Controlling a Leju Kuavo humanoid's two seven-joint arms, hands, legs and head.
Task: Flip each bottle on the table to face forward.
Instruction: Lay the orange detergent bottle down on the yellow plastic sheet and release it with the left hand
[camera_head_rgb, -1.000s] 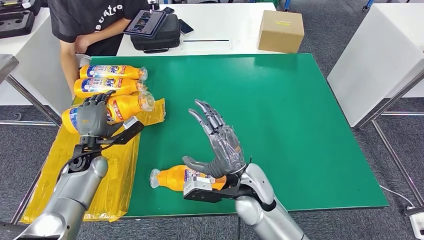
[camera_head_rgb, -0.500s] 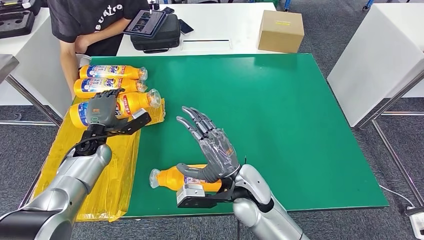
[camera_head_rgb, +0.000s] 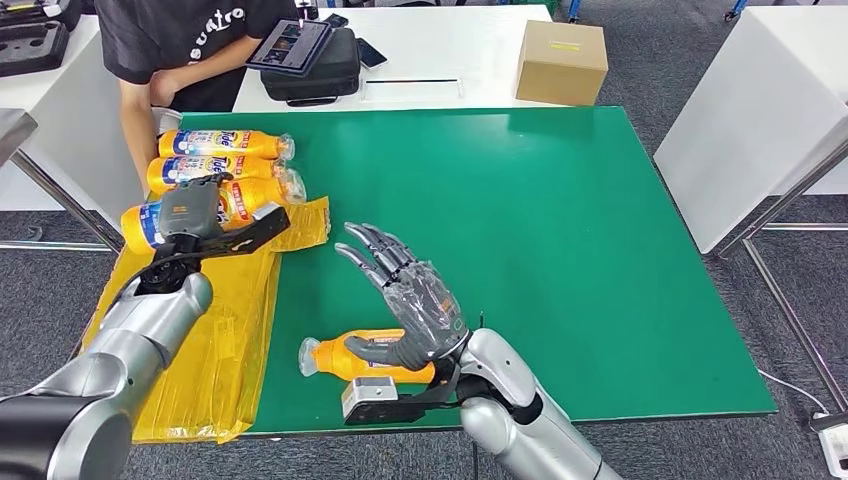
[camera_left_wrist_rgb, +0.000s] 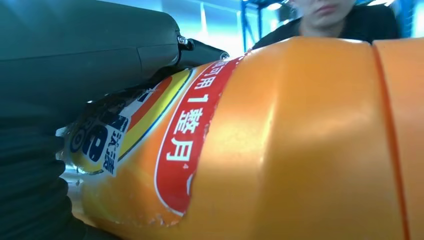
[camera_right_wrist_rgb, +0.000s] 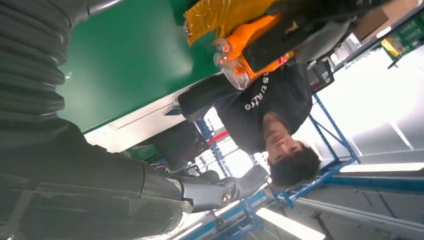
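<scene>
1. I see a green table top (camera_head_rgb: 560, 230) within reach.
2. A crinkled yellow sheet (camera_head_rgb: 215, 340) lies over its left edge.
3. Three orange bottles are at the far left: the farthest (camera_head_rgb: 225, 144), the middle one (camera_head_rgb: 240, 168) just beside it, and the nearest (camera_head_rgb: 250, 200).
4. A fourth orange bottle (camera_head_rgb: 345, 357) lies near the front edge on the bare green.

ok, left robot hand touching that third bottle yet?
Touching. In the left wrist view the left robot hand lies pressed against the bottle; the head view shows it over that bottle's body.
</scene>
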